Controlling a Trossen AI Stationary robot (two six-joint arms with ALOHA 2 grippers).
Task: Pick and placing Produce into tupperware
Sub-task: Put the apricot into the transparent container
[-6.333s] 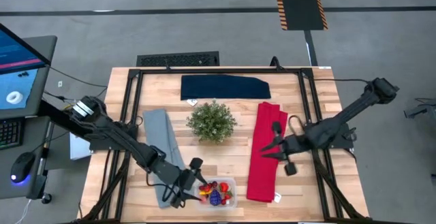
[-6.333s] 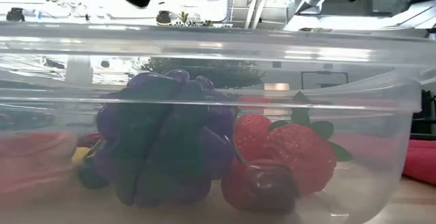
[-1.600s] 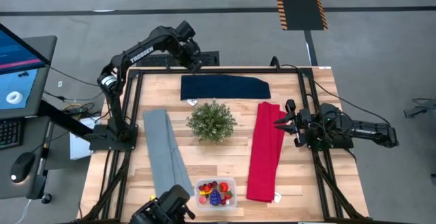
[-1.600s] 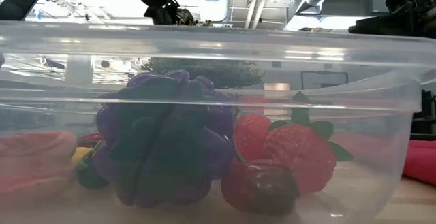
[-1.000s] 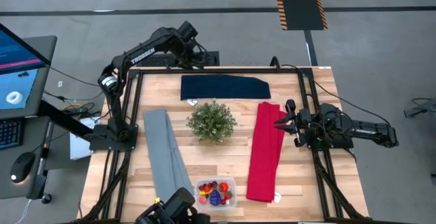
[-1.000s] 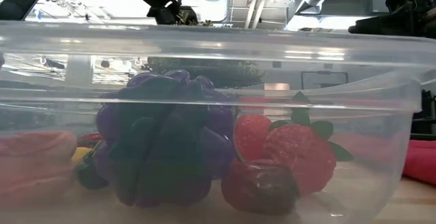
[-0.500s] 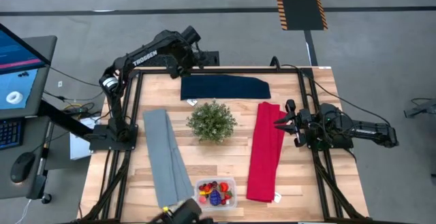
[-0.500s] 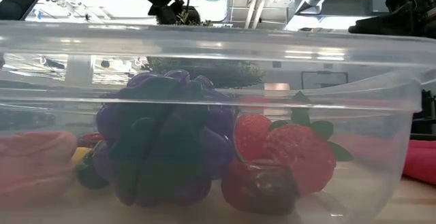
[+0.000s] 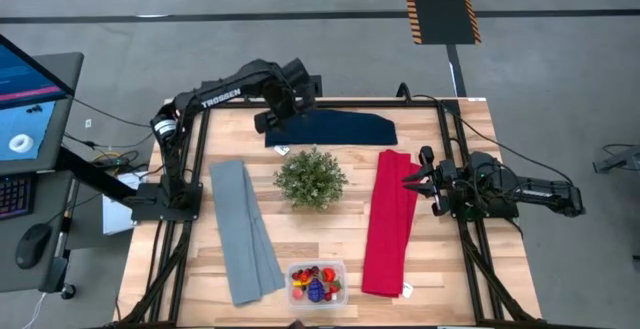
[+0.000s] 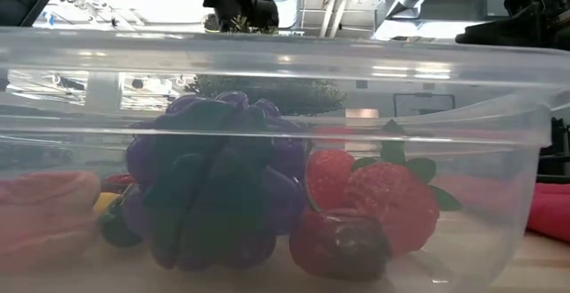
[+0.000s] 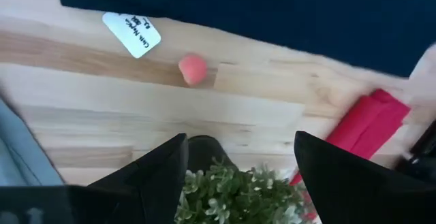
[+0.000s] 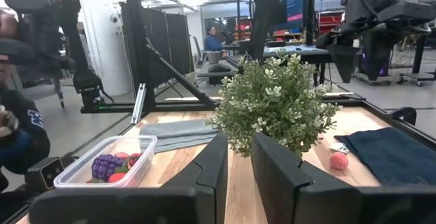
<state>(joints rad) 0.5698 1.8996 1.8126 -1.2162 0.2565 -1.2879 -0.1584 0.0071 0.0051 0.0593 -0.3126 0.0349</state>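
The clear tupperware (image 9: 317,268) stands at the table's near edge. It holds produce: a purple grape cluster (image 10: 209,182), strawberries (image 10: 374,195) and small berries. One small pink-red fruit (image 11: 193,69) lies alone on the bare wood between the navy cloth and the plant, and it also shows as a pink fruit (image 12: 338,161) in the right wrist view. My left gripper (image 9: 270,119) hangs open above the navy cloth's left end, pointing down, empty (image 11: 238,139). My right gripper (image 9: 412,181) rests level at the right edge. Its fingers (image 12: 238,176) leave a narrow gap with nothing in it.
A bushy green potted plant (image 9: 311,177) stands mid-table. A navy cloth (image 9: 330,127) lies at the far edge, a grey cloth (image 9: 245,231) on the left and a red cloth (image 9: 390,221) on the right. A white tag (image 11: 131,30) lies by the fruit. A person's dark sleeve (image 12: 20,139) shows beyond the near edge.
My left gripper has swung from beyond the table's far edge toward the right and the near side. It now hangs over the navy cloth's left end, with its wrist rolled, still open. A dark thing beside the tupperware at the near edge has left the high view.
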